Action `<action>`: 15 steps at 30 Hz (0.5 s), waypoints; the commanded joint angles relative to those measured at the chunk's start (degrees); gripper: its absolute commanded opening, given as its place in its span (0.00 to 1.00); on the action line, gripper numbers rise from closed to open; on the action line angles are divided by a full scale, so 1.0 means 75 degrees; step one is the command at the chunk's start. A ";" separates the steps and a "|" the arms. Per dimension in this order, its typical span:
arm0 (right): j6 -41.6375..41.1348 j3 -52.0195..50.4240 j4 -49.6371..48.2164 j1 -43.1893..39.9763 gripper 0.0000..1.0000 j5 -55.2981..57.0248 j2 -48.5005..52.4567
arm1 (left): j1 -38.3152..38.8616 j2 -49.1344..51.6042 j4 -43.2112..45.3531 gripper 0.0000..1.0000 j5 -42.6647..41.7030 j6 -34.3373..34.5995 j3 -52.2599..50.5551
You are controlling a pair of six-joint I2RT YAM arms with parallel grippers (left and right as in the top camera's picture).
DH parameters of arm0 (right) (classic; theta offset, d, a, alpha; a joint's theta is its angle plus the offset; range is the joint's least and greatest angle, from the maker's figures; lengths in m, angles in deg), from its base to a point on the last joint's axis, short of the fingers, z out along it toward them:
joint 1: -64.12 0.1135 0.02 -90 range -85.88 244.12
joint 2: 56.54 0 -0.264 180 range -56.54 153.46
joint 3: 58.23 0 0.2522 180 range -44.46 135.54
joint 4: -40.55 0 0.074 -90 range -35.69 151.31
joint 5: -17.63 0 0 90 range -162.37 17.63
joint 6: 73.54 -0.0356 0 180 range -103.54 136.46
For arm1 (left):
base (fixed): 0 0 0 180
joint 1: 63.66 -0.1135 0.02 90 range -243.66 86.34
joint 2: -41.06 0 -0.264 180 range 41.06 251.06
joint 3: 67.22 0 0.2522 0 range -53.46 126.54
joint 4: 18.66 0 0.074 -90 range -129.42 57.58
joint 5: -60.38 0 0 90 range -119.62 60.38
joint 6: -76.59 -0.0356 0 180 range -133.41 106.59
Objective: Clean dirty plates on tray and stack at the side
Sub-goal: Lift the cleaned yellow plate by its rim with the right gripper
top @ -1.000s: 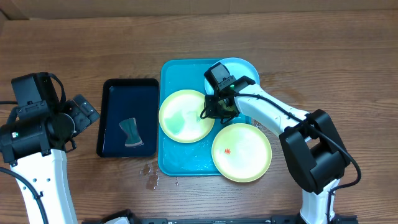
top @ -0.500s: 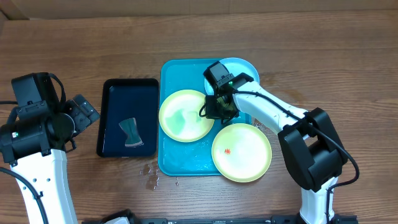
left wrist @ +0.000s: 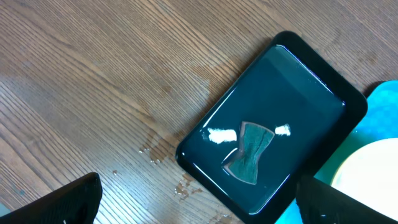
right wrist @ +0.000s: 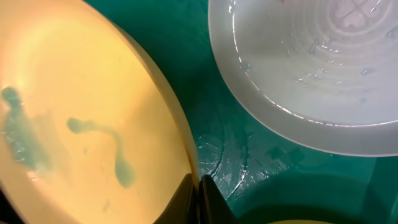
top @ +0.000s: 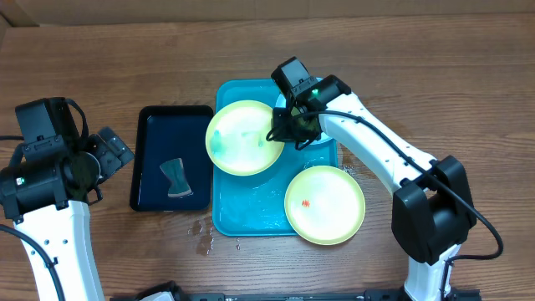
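Observation:
The turquoise tray (top: pixel 251 213) lies mid-table. My right gripper (top: pixel 284 134) is shut on the right rim of a pale yellow-green plate (top: pixel 242 138) and holds it lifted and tilted over the tray's left half. In the right wrist view the fingertips (right wrist: pixel 198 186) pinch that plate's rim (right wrist: pixel 93 112), which has wet green smears. The light blue plate (top: pixel 322 88) sits at the tray's far right corner, mostly hidden by my arm; it looks pale grey in the right wrist view (right wrist: pixel 311 74). A second yellow-green plate (top: pixel 324 204) with a red speck lies at the tray's near right. My left gripper (left wrist: pixel 199 205) is open and empty.
A black tray (top: pixel 171 157) holding a small grey-green sponge (top: pixel 175 178) stands left of the turquoise tray; both show in the left wrist view (left wrist: pixel 273 124). Water drops (top: pixel 201 234) lie on the wood near the tray's front left corner.
My right gripper has lifted the yellow-green plate off the tray floor and moved it up and slightly left. The left arm has not moved.

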 commanded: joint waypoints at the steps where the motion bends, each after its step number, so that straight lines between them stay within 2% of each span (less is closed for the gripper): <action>1: -0.0006 0.0463 0.0125 0.0017 0.04 -0.0070 -0.0312 | -0.0026 0.0029 0.0009 1.00 0.0070 0.0128 0.0169; 7: -0.0044 0.0734 -0.0050 0.0195 0.04 -0.0067 -0.0312 | -0.0026 0.0029 0.0009 1.00 0.0070 0.0128 0.0169; 15: -0.0239 0.0734 -0.1448 0.0965 0.04 0.0833 -0.0219 | -0.0026 0.0029 0.0009 1.00 0.0070 0.0128 0.0169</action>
